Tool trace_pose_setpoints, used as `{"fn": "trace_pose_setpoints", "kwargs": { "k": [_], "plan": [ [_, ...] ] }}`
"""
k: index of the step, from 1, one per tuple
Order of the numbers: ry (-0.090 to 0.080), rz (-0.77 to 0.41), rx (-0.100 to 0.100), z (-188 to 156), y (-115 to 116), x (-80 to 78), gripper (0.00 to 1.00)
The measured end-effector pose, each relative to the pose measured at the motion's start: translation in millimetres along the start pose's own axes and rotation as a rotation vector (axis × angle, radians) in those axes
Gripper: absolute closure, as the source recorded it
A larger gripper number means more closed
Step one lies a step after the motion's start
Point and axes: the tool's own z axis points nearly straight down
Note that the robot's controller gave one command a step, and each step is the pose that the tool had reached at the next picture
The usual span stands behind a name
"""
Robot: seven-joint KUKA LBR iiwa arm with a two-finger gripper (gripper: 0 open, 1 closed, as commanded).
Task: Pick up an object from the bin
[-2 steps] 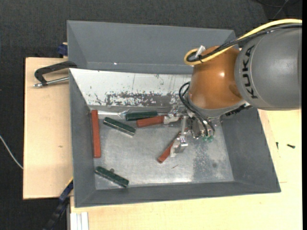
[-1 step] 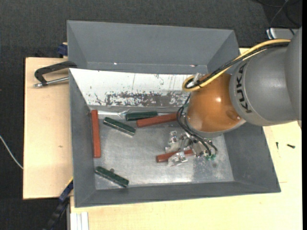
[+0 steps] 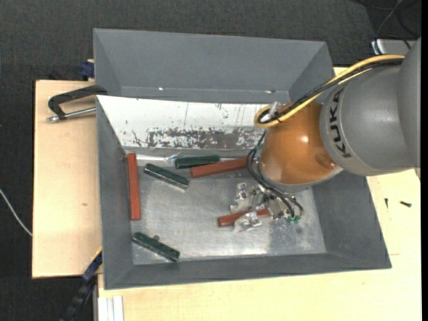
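Grey sheet-metal bin [image 3: 114,179]: sloped walls, scuffed dull floor. Silver metal gripper [image 3: 251,209], under glossy rounded orange wrist cover [image 3: 294,152], sits low over floor right of centre, directly above short flat red stick [image 3: 231,219]. Clenched or released: cannot tell. Stick lies flat, long axis roughly left-right, left end tipped slightly toward near wall, right end hidden beneath gripper. Long red flat bar [image 3: 134,186] lies along left wall. Dark green bar [image 3: 156,246] lies in near-left corner.

The only lettering that can be read is "KUKA", in black, running sideways on the arm's grey link [image 3: 364,122], above and right of the gripper [image 3: 251,212].
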Motion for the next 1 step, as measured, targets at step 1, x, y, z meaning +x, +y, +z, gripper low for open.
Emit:
{"fn": "trace_pose_setpoints", "kwargs": {
  "k": [1],
  "plan": [
    [-0.013, -0.098, 0.001, -150.0, 5.5, 17.9, 1.0]
  ]
}}
